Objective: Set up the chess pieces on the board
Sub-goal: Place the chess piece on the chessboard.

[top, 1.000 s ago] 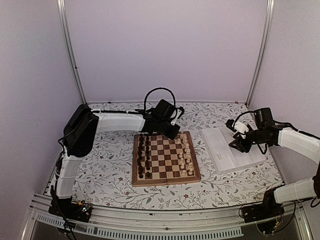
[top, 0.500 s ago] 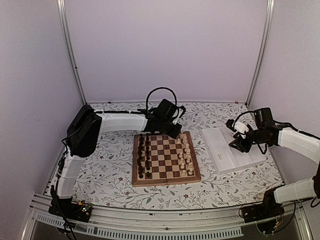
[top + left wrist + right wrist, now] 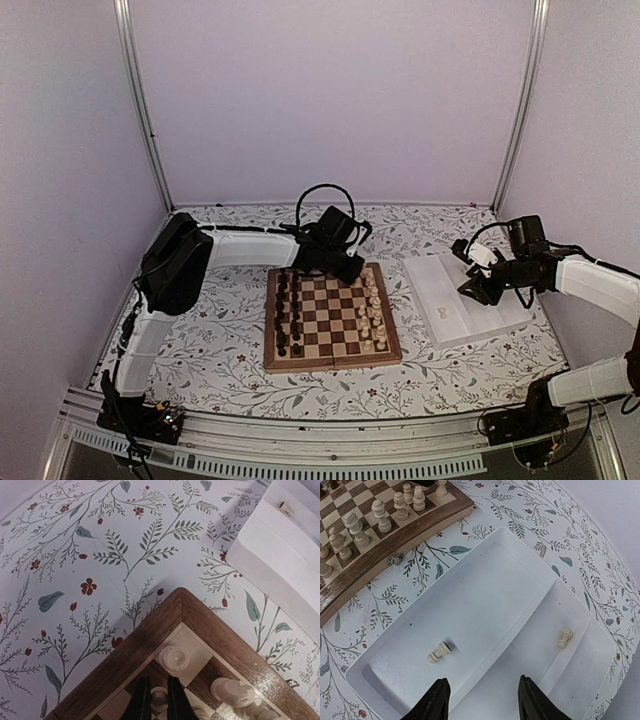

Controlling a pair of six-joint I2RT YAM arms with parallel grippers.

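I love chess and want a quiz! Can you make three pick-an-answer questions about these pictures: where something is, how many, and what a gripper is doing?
1. Where is the white ridged plastic tray, compared with the square wooden checkered chessboard?
A) on its right
B) on its left
C) on top of it

2. How many pale cream chess pieces lie in the tray?
A) none
B) two
C) five

3. How is the right gripper?
A) shut on a dark piece
B) shut on the tray's rim
C) open, holding nothing

Answers:
1 A: the top view shows the tray right of the board.
2 B: the right wrist view shows two.
3 C: its fingers stand apart above the tray.
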